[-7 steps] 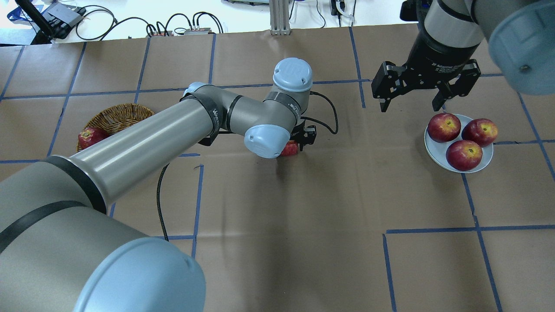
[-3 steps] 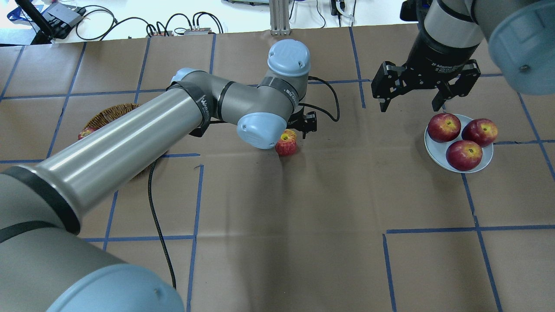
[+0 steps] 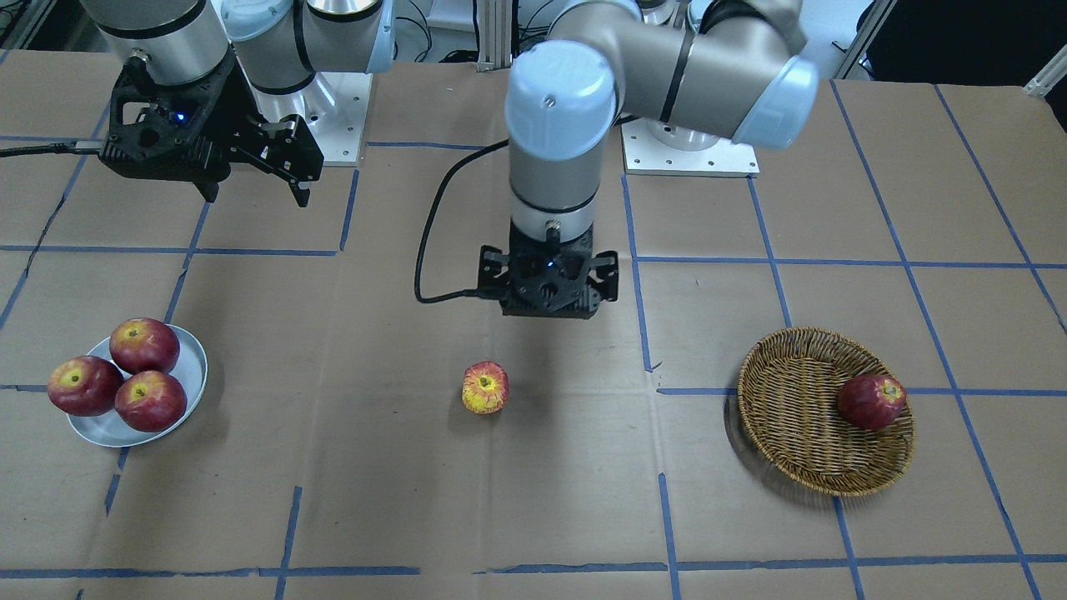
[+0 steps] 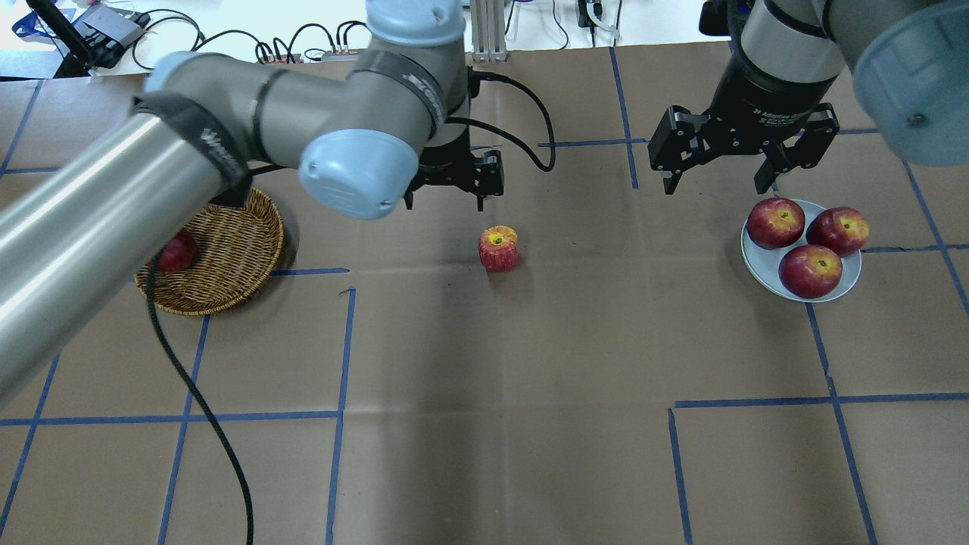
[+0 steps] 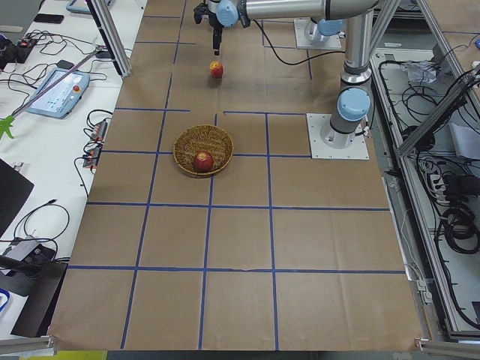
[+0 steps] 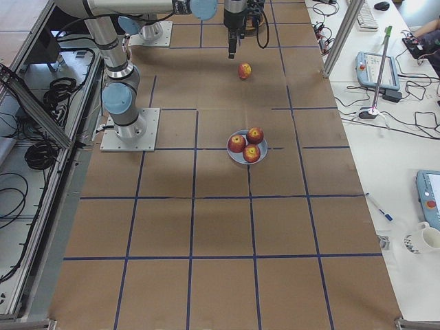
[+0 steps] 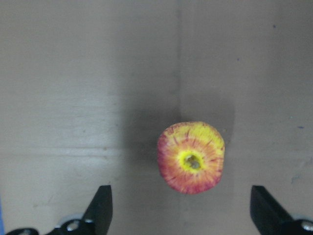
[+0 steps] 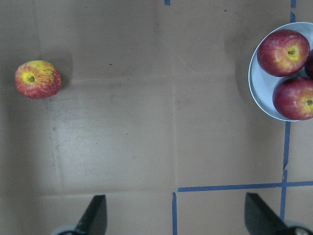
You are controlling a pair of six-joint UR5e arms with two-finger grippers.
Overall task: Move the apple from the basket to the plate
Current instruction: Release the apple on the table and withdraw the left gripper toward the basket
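Note:
The yellow, red-streaked apple (image 4: 498, 248) stands upright on the brown paper between basket and plate; it also shows in the front view (image 3: 485, 387) and both wrist views (image 7: 191, 157) (image 8: 37, 79). My left gripper (image 4: 444, 203) (image 7: 182, 215) is open and empty, raised above the table just beyond the apple. The wicker basket (image 4: 235, 250) (image 3: 792, 408) lies at the left. The grey-white plate (image 4: 761, 269) (image 8: 257, 83) lies at the right. My right gripper (image 4: 715, 185) (image 3: 254, 196) is open and empty, hovering beyond the plate's far-left edge.
One dark red apple (image 4: 177, 252) lies in the basket. Three dark red apples (image 4: 810, 270) fill the plate. The left arm's black cable (image 4: 189, 386) hangs over the table near the basket. Blue tape lines cross the paper.
My left gripper has lifted off the apple and drawn back toward the far side; the arm swung up and off the basket. The apple stays on the paper. The right arm has not moved.

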